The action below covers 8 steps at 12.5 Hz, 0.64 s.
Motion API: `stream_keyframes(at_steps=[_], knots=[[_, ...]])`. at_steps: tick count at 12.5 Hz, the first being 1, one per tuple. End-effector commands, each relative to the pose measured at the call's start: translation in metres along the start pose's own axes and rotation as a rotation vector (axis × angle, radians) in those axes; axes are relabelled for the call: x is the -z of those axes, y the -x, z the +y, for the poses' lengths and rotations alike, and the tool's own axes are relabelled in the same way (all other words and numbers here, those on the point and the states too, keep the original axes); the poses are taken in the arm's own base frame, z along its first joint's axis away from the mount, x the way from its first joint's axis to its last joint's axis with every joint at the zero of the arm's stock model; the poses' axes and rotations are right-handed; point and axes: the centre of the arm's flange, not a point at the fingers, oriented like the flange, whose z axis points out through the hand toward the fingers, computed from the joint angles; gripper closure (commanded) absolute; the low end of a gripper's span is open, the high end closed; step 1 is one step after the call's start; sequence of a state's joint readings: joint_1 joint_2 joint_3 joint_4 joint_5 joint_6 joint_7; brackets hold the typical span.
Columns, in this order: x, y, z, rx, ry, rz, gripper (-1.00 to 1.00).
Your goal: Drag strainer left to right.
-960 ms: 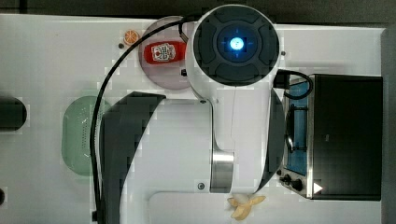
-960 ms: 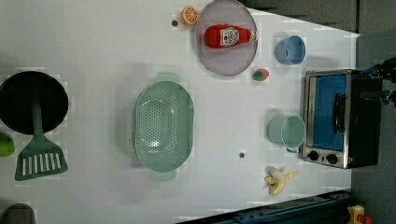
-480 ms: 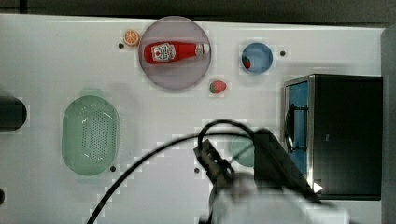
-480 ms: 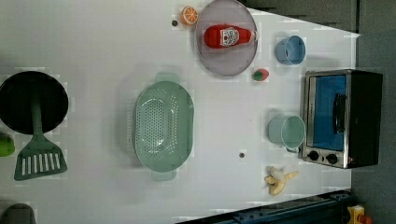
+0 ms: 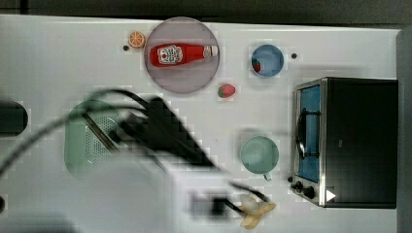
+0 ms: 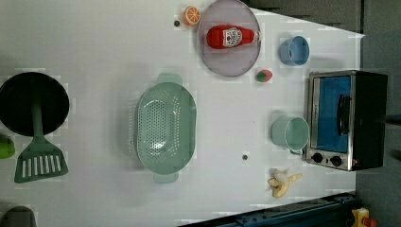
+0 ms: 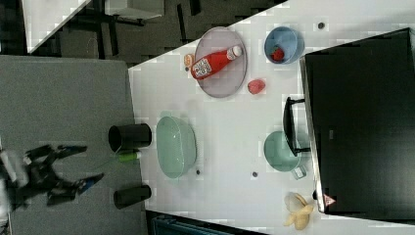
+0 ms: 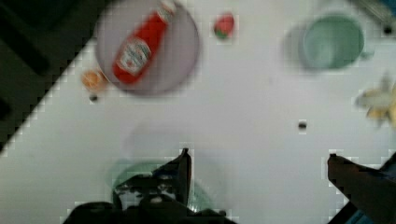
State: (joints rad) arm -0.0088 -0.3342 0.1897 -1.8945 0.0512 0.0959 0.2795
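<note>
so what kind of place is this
Probably a mock kitchen counter set up for robot tests: a white table with a toaster oven, a strainer, a spatula, and toy-like food such as a banana.

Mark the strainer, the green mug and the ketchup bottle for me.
strainer (image 6: 164, 127): left view, perforated floor of the basin.
green mug (image 6: 289, 133): left view, inside of the cup.
ketchup bottle (image 5: 177, 54): top view, red body beside the label.

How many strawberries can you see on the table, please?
2: one strawberry lies on the table just beside the purple plate; another strawberry sits inside the blue bowl. Others may be hidden.
</note>
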Motion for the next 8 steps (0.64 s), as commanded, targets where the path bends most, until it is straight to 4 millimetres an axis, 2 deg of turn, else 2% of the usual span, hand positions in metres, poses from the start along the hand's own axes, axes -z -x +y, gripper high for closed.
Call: stream_keyframes(at_steps=[1,3,5,8], knots=[[-0.117,0.077,-0.072,-0.16,0.178,-0.074,-1.0],[-0.16,0.116,-0.101,-0.299,0.195,-0.08,-1.0],[-0.206,0.149,-0.122,-0.441,0.209,-0.096,-1.0],[-0.278,0.174,-0.133,-0.546,0.222,-0.143,-1.0]])
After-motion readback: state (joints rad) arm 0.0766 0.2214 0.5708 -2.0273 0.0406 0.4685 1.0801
